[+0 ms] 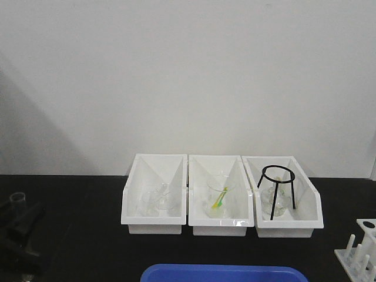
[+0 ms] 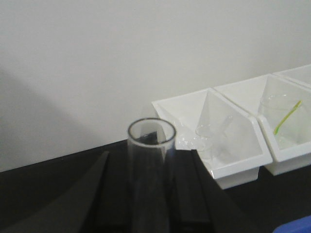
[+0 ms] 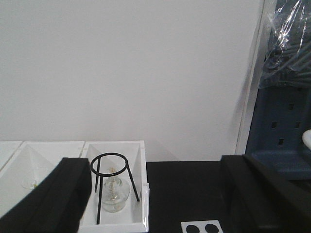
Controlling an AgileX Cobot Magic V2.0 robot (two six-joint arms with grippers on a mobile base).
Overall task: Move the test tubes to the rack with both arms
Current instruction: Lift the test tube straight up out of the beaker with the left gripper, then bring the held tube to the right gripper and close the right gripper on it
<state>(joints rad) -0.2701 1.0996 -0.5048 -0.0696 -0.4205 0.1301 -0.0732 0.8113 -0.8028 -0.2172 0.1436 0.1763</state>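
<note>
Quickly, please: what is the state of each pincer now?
Left pincer: closed, holding a test tube.
Right pincer: open, empty.

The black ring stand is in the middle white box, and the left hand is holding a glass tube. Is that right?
Not quite. The black ring stand sits in the right-hand white box, not the middle white box; the exterior front-facing view shows this. The rest is right: the left hand is holding a glass tube.
</note>
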